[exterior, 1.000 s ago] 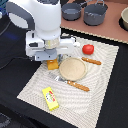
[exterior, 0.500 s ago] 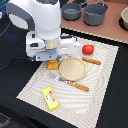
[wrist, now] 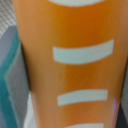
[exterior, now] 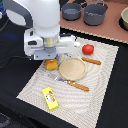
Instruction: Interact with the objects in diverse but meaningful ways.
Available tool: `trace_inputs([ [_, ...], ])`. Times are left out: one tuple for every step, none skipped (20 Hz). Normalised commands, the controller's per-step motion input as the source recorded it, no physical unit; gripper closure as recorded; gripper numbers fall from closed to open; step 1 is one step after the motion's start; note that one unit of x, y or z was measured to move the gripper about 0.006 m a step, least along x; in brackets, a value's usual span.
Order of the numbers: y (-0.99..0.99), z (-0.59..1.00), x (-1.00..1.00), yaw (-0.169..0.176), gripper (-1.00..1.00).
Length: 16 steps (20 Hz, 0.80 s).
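An orange ridged block point(exterior: 51, 64) sits on the striped mat at the exterior view's left of the plate. My gripper point(exterior: 51, 60) is directly over it, and the white hand hides the fingertips. In the wrist view the orange block point(wrist: 70, 60) with pale stripes fills the frame, and a grey-teal finger point(wrist: 10, 80) presses against its side. The gripper looks shut on the block. A red tomato-like ball point(exterior: 88, 49) lies beyond the plate. A yellow packet point(exterior: 50, 97) lies near the mat's front corner.
A round tan plate point(exterior: 72, 68) lies mid-mat, with wooden-handled cutlery point(exterior: 91, 61) behind it and another piece point(exterior: 78, 86) in front. Two grey pots point(exterior: 71, 11) point(exterior: 95, 14) stand on the brown surface behind. The striped mat point(exterior: 100, 95) lies on a dark table.
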Motion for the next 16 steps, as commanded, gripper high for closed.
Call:
trace_inputs([
  [-0.30,0.31,-0.74,-0.001,1.00],
  [-0.38,0.24,-0.77,0.000,1.00],
  [-0.45,0.19,-0.76,0.000,1.00],
  [-0.57,0.14,-0.69,0.000,1.00],
  [-0.59,0.09,-0.70,0.000,1.00],
  [-0.71,0.10,-0.61,0.000,1.00],
  [-0.72,0.10,-0.60,0.000,1.00],
  [-0.77,0.09,-0.54,0.000,1.00],
  [-0.79,0.10,-0.52,0.000,1.00],
  [-0.85,0.11,-0.44,0.000,1.00],
  [-0.87,0.11,-0.41,0.000,1.00],
  [-0.90,0.11,-0.36,0.000,1.00],
  [-0.90,0.11,-0.34,0.000,1.00],
  [-0.92,0.10,-0.31,0.000,1.00],
  [-0.91,0.09,-0.28,0.000,1.00],
  [-0.91,0.08,-0.21,0.000,1.00],
])
